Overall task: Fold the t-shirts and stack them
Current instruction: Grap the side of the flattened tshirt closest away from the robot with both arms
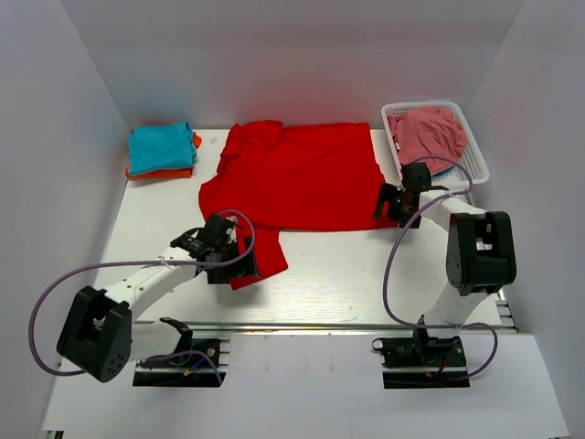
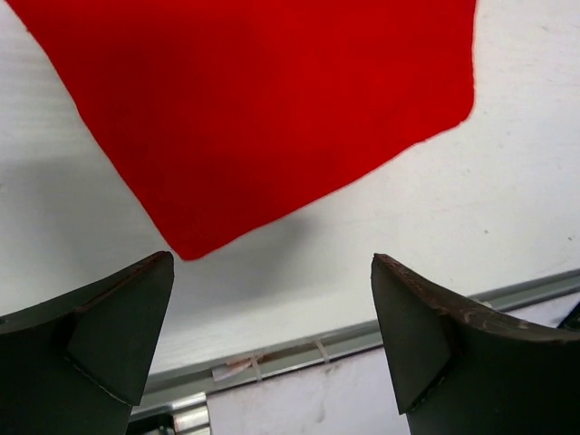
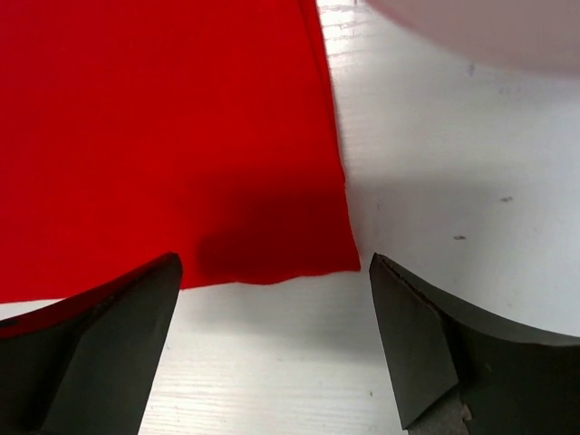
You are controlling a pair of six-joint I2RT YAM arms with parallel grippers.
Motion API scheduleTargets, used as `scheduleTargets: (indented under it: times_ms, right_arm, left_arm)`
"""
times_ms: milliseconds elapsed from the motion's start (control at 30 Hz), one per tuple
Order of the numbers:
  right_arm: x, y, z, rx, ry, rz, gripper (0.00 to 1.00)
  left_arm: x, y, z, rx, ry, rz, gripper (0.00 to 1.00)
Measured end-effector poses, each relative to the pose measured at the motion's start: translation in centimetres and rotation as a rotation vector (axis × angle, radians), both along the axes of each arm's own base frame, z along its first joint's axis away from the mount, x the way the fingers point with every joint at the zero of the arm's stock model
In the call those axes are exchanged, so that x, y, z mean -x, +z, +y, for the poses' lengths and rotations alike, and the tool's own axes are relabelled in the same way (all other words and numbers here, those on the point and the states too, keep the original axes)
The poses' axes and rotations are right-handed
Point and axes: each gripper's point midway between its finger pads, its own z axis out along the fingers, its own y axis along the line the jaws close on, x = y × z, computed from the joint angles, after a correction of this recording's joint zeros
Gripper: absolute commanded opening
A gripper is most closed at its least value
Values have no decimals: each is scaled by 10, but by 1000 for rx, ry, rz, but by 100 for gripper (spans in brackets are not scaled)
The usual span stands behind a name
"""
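Note:
A bright red t-shirt [image 1: 302,174] lies spread on the white table, with one part reaching down to the front left. My left gripper [image 1: 239,263] is open and empty above that lower corner, which shows in the left wrist view [image 2: 263,118]. My right gripper [image 1: 391,208] is open and empty just off the shirt's right front corner, seen in the right wrist view [image 3: 172,145]. A folded teal t-shirt [image 1: 161,146] lies on a folded orange one [image 1: 155,172] at the back left.
A white basket [image 1: 475,151] at the back right holds pink cloth [image 1: 428,133]. White walls close in the back and sides. A metal rail [image 1: 320,325] runs along the table's front edge.

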Motion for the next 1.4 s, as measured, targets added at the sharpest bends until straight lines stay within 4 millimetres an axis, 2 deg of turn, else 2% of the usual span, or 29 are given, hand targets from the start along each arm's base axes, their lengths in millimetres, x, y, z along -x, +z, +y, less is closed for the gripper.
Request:
scheduleTargets:
  times_ms: [133, 167, 233, 267, 333, 367, 400, 500, 667, 833, 900, 1000, 1167, 1200, 1233, 1267, 1300, 1400]
  right_arm:
    - [-4, -8, 3, -14, 4, 0, 68]
    - [-6, -8, 3, -17, 2, -5, 48]
    - [-8, -8, 4, -25, 0, -12, 27]
    - [-8, -9, 5, -29, -7, -11, 11]
    - [-9, -9, 5, -31, -11, -10, 0]
    - [-9, -8, 4, -30, -14, -11, 0]
    - [-9, -8, 5, -32, -17, -11, 0]
    - [-9, -8, 3, -24, -28, -10, 0]
    - [-7, -2, -1, -9, -43, 10, 0]
    - [-20, 26, -6, 21, -69, 5, 0]
    - [-27, 39, -7, 26, -74, -10, 0]
    - [-31, 50, -8, 27, -77, -21, 0]
    - [-21, 49, -5, 13, -64, 14, 0]
    - [-19, 48, -4, 9, -60, 18, 0]
    - [-18, 47, -3, 5, -57, 24, 0]
    - [-16, 45, -2, -3, -51, 31, 0]
    - [-14, 43, -1, -7, -48, 38, 0]
    - [-9, 40, 2, -23, -36, 52, 0]
  left_arm:
    - [-1, -19, 2, -24, 6, 23, 84]
    - [0, -23, 2, -28, 7, 31, 74]
    - [-1, -29, 3, -35, 12, 38, 64]
    - [-3, -29, 1, -30, 14, 31, 52]
    - [-7, -32, -1, -27, 18, 23, 35]
    - [-9, -34, -1, -27, 21, 24, 21]
    - [-11, -35, -2, -23, 23, 18, 0]
    - [-14, -37, -5, -11, 27, 11, 0]
    - [-11, -36, 1, -37, 38, 17, 0]
    - [14, -24, 32, -154, 105, 80, 0]
    - [20, -17, 38, -181, 122, 104, 0]
    - [30, -13, 41, -193, 126, 140, 0]
    - [37, -12, 38, -175, 105, 171, 0]
    - [36, -11, 35, -160, 98, 168, 9]
    - [34, -9, 32, -142, 92, 159, 36]
    - [32, -7, 28, -122, 81, 144, 84]
    - [28, -5, 24, -100, 74, 124, 100]
    - [17, 4, 13, -41, 65, 66, 100]
